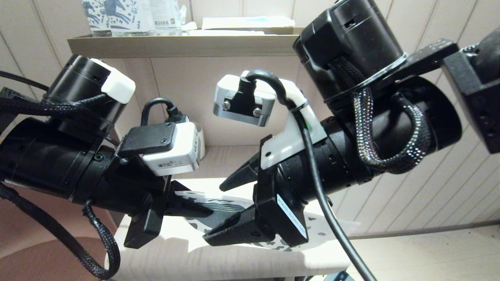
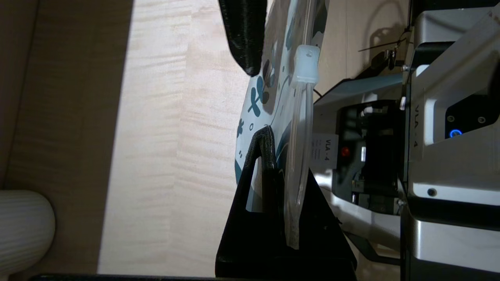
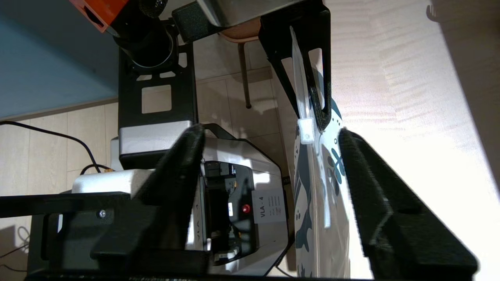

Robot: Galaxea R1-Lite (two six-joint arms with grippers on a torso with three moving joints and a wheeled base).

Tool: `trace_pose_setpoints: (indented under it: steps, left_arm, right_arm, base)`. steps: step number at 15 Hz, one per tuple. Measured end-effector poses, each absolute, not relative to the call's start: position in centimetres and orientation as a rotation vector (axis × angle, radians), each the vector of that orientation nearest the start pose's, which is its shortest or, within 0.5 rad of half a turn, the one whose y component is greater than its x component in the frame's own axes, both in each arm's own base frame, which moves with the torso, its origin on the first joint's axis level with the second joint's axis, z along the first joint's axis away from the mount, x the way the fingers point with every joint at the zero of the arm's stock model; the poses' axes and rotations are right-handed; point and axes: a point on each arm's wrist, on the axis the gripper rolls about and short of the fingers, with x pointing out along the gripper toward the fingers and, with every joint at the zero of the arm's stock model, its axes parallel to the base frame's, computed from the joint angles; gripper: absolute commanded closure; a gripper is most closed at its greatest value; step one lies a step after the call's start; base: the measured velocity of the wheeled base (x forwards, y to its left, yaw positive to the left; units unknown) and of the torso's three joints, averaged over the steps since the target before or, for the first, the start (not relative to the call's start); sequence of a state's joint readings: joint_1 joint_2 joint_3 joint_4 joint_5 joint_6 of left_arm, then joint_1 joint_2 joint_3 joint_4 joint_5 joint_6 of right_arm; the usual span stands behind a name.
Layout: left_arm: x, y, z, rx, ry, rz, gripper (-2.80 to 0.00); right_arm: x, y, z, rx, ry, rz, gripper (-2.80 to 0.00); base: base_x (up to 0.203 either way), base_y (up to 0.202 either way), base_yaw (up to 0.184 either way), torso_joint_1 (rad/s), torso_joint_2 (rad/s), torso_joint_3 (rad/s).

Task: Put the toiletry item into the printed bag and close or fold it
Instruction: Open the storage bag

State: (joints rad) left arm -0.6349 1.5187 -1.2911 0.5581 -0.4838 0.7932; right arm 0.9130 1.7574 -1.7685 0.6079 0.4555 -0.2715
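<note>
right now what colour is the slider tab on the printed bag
White, slightly translucent: the slider tab on the printed bag shows best in the left wrist view.

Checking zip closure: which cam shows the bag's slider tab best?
Left wrist view: the slider tab sits unobstructed on the zip edge of the printed bag, which the left gripper pinches. The right wrist view shows the tab smaller. In the head view, the arms hide it.

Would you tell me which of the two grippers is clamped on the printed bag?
The left gripper: it is shut on the printed bag at the zip edge, while the right gripper stands open astride it.
</note>
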Motion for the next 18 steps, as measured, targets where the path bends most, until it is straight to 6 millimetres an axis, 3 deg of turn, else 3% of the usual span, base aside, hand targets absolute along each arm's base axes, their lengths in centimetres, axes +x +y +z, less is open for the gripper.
trace_pose_setpoints:
  steps: [13, 18]
  left_arm:
    - [19.1, -15.4, 26.1, 0.727, 0.361, -1.335, 0.0]
    - [19.4, -15.6, 26.8, 0.658, 0.443, -1.328, 0.0]
  right_arm:
    - [18.4, 25.1, 31.5, -0.367, 0.45, 1.403, 0.0]
    - [19.1, 23.5, 32.8, -0.359, 0.385, 1.321, 0.0]
  base:
    - [0.0, 0.0, 0.0, 0.0, 0.0, 0.0]
    - [0.0, 0.0, 0.0, 0.0, 0.0, 0.0]
